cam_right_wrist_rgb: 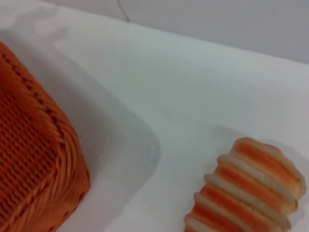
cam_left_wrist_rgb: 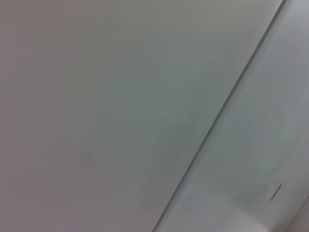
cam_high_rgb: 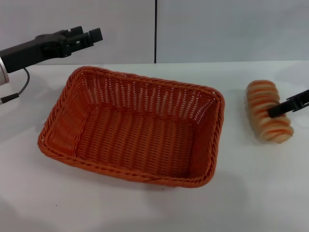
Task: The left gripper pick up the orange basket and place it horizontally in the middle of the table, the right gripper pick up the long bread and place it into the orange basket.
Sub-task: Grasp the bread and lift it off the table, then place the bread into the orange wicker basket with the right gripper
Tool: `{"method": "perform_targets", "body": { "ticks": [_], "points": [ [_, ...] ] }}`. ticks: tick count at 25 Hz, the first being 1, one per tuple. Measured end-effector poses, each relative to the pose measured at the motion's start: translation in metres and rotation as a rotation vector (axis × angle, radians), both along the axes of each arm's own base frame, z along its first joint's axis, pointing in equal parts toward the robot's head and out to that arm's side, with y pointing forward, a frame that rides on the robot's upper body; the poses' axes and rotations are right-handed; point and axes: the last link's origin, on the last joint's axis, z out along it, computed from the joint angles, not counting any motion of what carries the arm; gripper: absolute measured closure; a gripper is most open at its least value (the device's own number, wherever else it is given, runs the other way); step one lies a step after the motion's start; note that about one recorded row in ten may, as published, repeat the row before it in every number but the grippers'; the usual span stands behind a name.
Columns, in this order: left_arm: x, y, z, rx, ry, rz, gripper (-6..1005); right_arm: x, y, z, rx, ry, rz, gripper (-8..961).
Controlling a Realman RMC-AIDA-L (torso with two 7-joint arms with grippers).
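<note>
The orange basket (cam_high_rgb: 62,121) lies lengthwise across the middle of the white table (cam_high_rgb: 145,212), with nothing inside it. Its corner also shows in the right wrist view as the orange basket (cam_right_wrist_rgb: 34,159). The long bread (cam_high_rgb: 263,99), cream with orange-brown stripes, rests on the table to the basket's right, and the right wrist view has this long bread (cam_right_wrist_rgb: 251,193) close by. My right gripper (cam_high_rgb: 279,111) shows only a thin black tip, crossing over the bread. My left gripper (cam_high_rgb: 91,36) is raised at the back left, clear of the basket, open and holding nothing.
A grey wall with a dark vertical seam (cam_high_rgb: 155,31) stands behind the table. The left wrist view shows only plain grey surface. A black cable (cam_high_rgb: 21,87) hangs from the left arm near the basket's left end.
</note>
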Motion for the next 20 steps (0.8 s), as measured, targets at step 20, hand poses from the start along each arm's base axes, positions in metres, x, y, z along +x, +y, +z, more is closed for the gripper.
{"method": "perform_targets", "body": {
  "ticks": [20],
  "points": [
    [0.003, 0.003, 0.0, 0.002, 0.002, -0.01, 218, -0.088, -0.006, 0.058, 0.215, 0.361, 0.369, 790]
  ]
}}
